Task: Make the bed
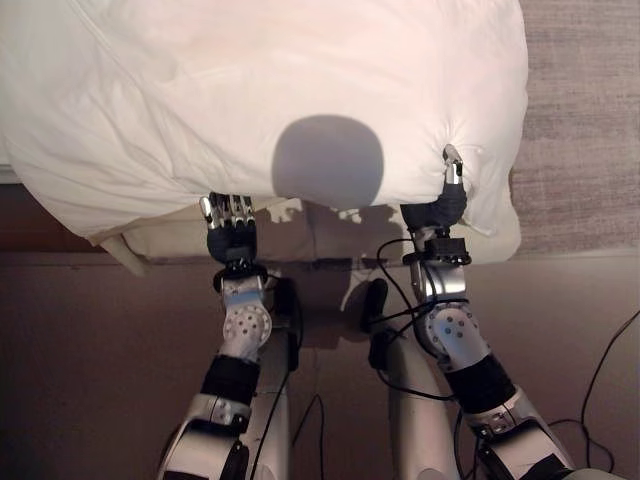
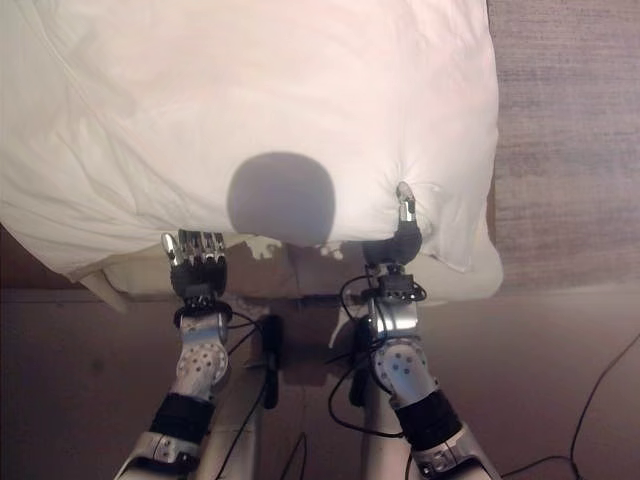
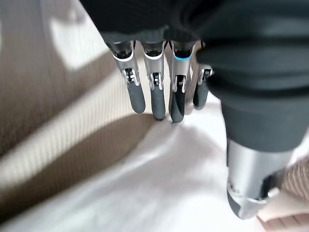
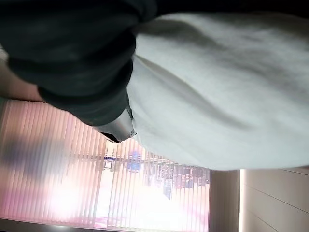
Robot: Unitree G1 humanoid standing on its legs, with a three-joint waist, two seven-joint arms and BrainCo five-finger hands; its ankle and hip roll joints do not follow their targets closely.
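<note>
Already the duvet [image 1: 260, 90] is spread over the bed [image 1: 300, 238]; its near edge, pinched by the right robot hand [image 1: 452, 190] and touched by the straight-fingered left robot hand [image 1: 230, 215], remains bunched.

No words, numbers, labels or signs can be read anywhere: not on the bedding, the floor or the window blinds.
</note>
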